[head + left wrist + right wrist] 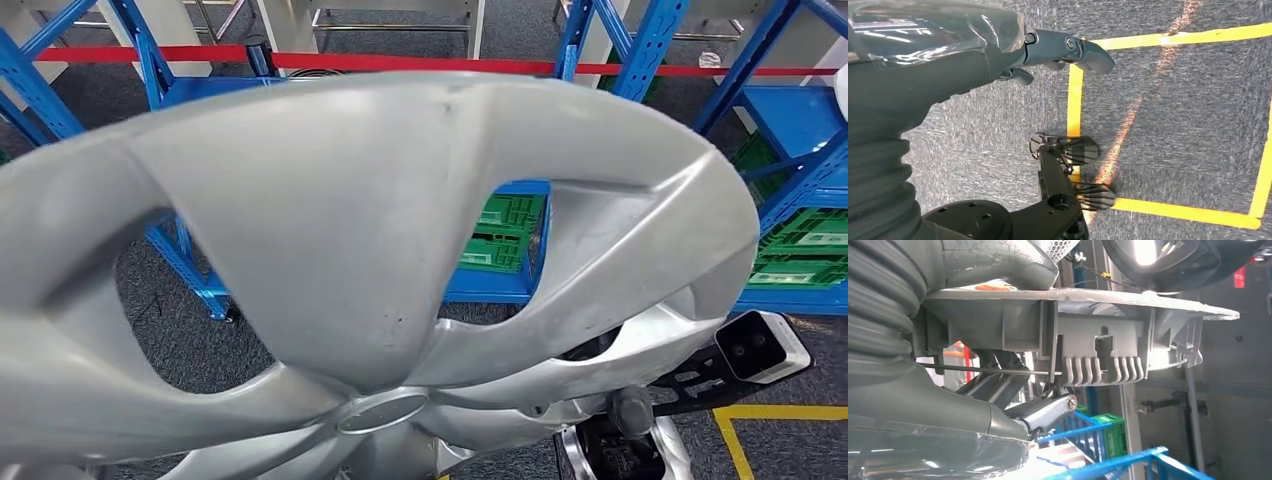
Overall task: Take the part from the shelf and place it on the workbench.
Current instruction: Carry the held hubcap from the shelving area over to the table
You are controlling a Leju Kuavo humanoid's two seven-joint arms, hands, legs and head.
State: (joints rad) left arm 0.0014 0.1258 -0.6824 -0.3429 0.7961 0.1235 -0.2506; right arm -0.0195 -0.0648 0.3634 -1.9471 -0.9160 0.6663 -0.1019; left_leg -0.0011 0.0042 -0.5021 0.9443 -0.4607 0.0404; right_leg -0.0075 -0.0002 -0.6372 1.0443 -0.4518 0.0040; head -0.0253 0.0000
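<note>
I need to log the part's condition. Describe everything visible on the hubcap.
The hubcap is silver-grey, apparently plastic, with broad spokes, large openings and an oval boss at its centre. Its face shows small dark specks and scuffs. It is held up close to the head camera, tilted. From the right wrist, its underside shows ribs, clips and a wire ring. The right hand grips its rim from both sides.

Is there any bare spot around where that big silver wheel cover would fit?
Bare grey floor inside the yellow lines, and floor before the blue shelf. Green crates take up part of the shelves. The right hand holds the cover.
</note>
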